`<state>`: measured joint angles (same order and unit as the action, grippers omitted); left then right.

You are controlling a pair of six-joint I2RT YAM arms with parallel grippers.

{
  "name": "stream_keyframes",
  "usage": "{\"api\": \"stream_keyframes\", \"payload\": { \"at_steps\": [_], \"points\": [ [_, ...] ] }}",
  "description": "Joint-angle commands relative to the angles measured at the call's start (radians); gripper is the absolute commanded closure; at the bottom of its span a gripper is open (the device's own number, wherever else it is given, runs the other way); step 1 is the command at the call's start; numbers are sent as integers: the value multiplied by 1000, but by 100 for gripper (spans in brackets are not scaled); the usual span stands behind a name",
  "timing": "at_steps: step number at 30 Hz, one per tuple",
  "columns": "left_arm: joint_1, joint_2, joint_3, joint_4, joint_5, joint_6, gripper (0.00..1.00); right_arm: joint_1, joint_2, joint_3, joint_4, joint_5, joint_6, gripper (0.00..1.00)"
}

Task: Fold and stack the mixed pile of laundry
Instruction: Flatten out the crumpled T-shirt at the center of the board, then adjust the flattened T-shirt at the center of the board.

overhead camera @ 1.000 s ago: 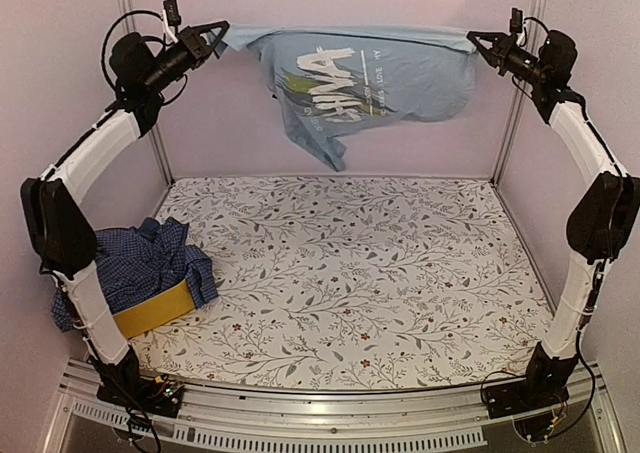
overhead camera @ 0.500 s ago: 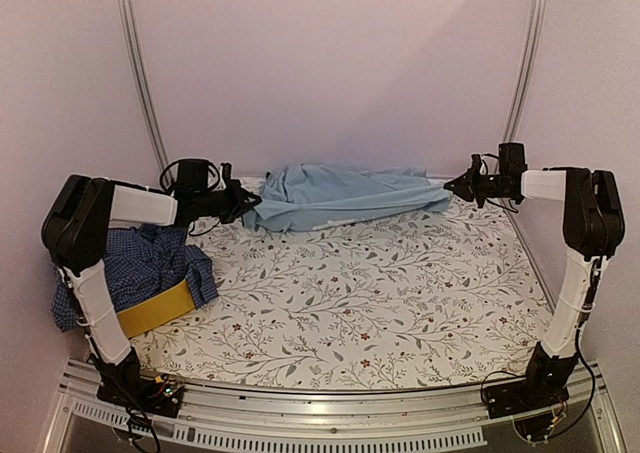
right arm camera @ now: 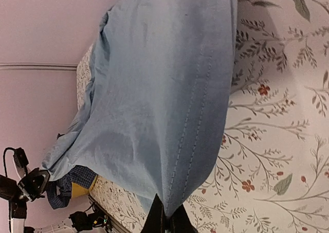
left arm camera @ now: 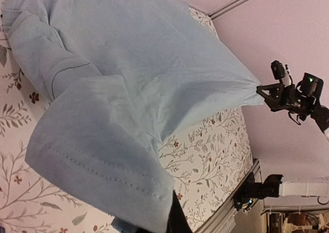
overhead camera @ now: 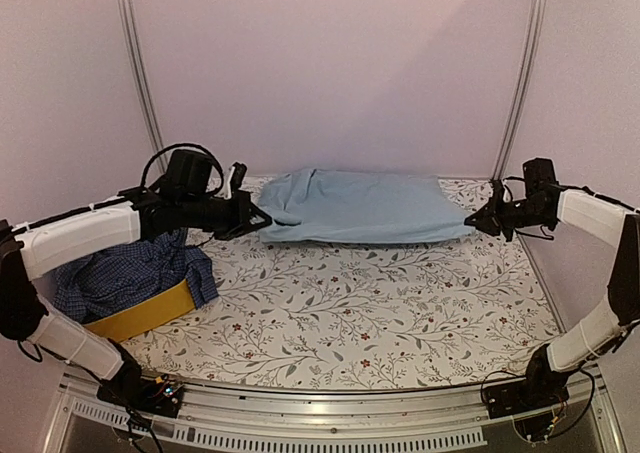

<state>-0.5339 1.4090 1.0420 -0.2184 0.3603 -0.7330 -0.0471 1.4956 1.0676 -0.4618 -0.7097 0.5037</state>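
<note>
The left gripper (overhead camera: 258,216) and right gripper (overhead camera: 473,219) each pinch one end of the light blue fabric T-shirt (overhead camera: 360,205), stretched low over the floral table cover (overhead camera: 380,303).

T-shirt (overhead camera: 360,205): matt light-blue cloth, soft knit look, fine creases. Hem (right arm camera: 193,135) showed a double row of stitching. Cover (overhead camera: 380,303) under the T-shirt: matt printed sheet, smooth and flat; cloth or vinyl, couldn't tell. Checked shirt (overhead camera: 125,273) left of the T-shirt: thin woven cloth, matt, crumpled. Basket (overhead camera: 140,315) by it: yellow fabric band, matt, looked stiffer. Left arm (overhead camera: 80,235) and right arm (overhead camera: 590,211) flanking the T-shirt: white shells were smooth plastic with a slight sheen, joints matt black. Rail (overhead camera: 330,413) in front of the T-shirt: bare brushed metal with glare streaks. Posts (overhead camera: 135,63) behind the T-shirt: same bare metal.
</note>
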Motion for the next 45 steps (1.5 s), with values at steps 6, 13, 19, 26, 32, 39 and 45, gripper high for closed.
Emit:
{"api": "stream_keyframes", "payload": {
  "at_steps": [6, 13, 19, 26, 32, 39, 45],
  "points": [
    [-395, -330, -258, -313, -145, -327, 55, -7, -362, -351, -316, 126, 31, 58],
    [-340, -614, -300, -366, -383, -371, 24, -6, -472, -305, -272, 176, 4, 26],
    [-306, -146, -20, -500, -308, -56, 27, 27, -318, -269, -162, 86, -75, 26],
    [-386, 169, 80, -668, -298, 83, 45, 173, -127, -269, -55, 85, -75, 27],
    [-368, 214, -28, -612, -309, 191, 51, 185, -16, -270, 26, 80, -65, 26],
    [-340, 312, -59, -520, -317, 266, 53, 185, 58, -290, 51, 82, -72, 27],
    [-343, 375, -61, -539, -290, 237, 85, 183, 106, -307, 55, 123, -44, 25]
  ]
}}
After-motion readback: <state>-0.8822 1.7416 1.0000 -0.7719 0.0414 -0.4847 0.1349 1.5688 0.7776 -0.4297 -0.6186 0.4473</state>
